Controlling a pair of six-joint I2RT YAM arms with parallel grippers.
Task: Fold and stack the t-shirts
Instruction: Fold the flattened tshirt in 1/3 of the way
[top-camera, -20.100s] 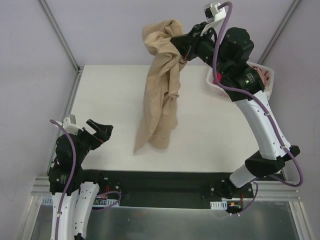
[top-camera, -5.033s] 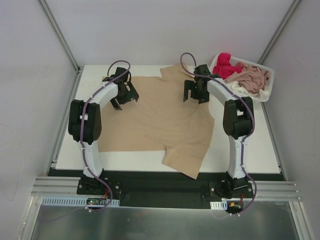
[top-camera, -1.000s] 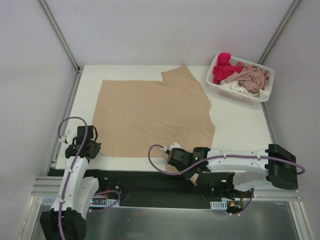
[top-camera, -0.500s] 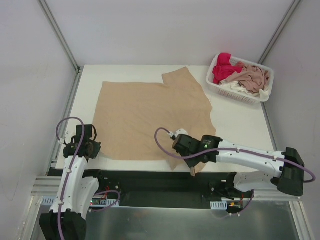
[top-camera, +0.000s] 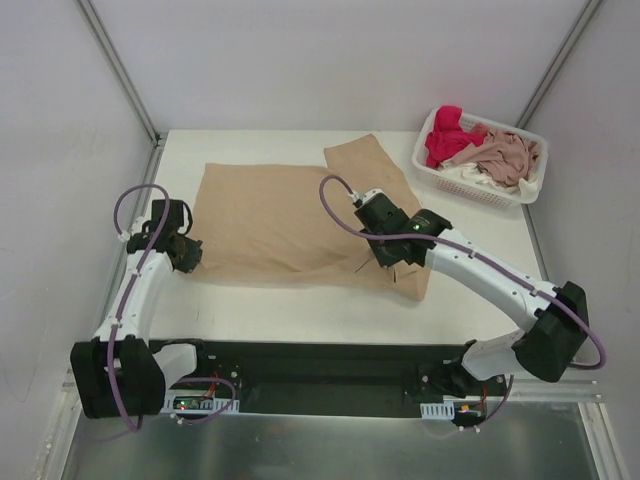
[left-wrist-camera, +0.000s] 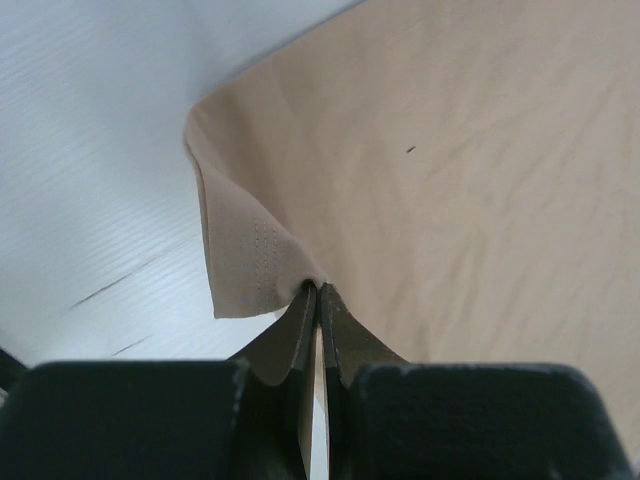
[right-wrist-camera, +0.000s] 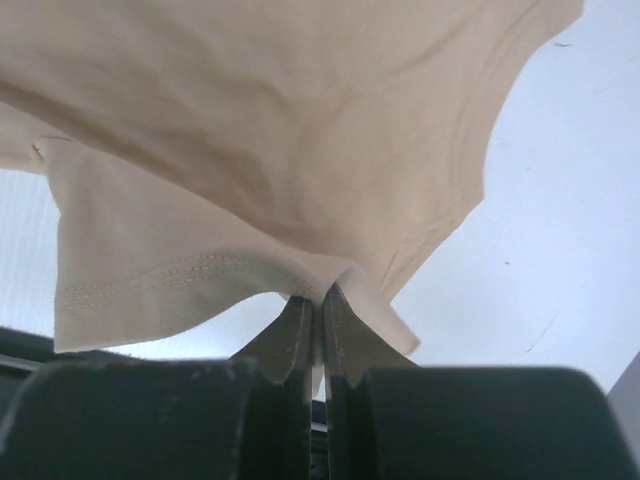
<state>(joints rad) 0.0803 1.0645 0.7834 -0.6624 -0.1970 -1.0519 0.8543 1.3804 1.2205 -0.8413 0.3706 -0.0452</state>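
A large tan t-shirt (top-camera: 280, 215) lies spread on the white table (top-camera: 480, 300), with its near side lifted and carried back over the body. My left gripper (top-camera: 187, 252) is shut on the hem's near corner (left-wrist-camera: 250, 250); in the left wrist view its tips (left-wrist-camera: 318, 290) pinch the stitched edge. My right gripper (top-camera: 388, 258) is shut on the near shoulder by the sleeve, with cloth (right-wrist-camera: 300, 120) draping over its tips (right-wrist-camera: 322, 292). A red-pink t-shirt (top-camera: 445, 135), a dusty pink one (top-camera: 505, 150) and a white one (top-camera: 465, 172) lie bunched in the basket.
The white lattice basket (top-camera: 520, 192) stands at the table's back right corner. The shirt's right sleeve (top-camera: 365, 160) points toward the back edge. Grey walls and metal frame posts close in the table on three sides.
Both grippers have moved away from the near edge toward the back, carrying the tan shirt's near side with them. The shirt now covers less of the front of the table.
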